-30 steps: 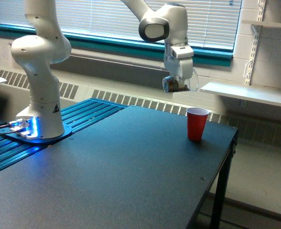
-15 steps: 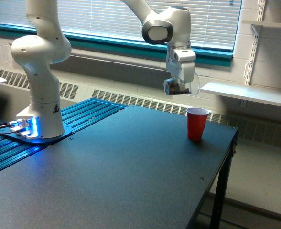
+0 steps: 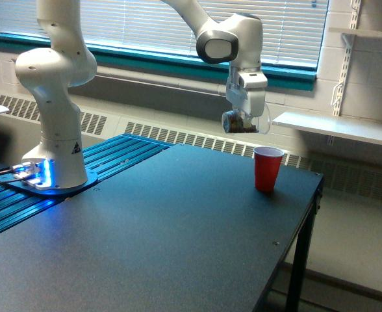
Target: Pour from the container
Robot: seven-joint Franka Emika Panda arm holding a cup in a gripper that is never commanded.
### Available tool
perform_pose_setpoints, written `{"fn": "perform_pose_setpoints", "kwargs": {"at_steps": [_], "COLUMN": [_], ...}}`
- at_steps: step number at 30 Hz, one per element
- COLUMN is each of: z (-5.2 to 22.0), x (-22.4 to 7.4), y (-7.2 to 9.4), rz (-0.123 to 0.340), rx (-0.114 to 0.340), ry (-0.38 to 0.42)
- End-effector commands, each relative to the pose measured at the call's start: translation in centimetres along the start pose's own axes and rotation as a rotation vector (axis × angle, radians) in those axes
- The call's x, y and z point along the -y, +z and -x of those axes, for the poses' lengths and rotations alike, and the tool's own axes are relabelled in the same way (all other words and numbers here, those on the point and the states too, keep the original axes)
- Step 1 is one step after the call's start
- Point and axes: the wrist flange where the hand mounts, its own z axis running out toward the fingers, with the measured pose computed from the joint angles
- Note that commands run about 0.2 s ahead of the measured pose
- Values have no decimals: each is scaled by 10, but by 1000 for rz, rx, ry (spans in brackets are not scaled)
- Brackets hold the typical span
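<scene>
Dark surface [image 3: 178, 221] beside the white arm base; a red cup [image 3: 267, 168] stands near its far edge at the exterior view's right. Above and just left of that cup hangs the tool [image 3: 246, 112], clamped on the container [image 3: 243, 122], a clear cup tipped sideways with brown granules inside. Likely light, rigid, smooth-walled and breakable; a mid-wall grip suits it.
</scene>
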Motion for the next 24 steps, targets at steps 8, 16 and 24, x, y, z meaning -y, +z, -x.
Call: {"fn": "perform_pose_setpoints", "kwargs": {"at_steps": [8, 16, 24], "z": [-1, -3, -4], "x": [12, 19, 24], "y": [5, 13, 21], "rz": [25, 38, 44], "rx": [14, 25, 39], "ry": [-7, -11, -13]}}
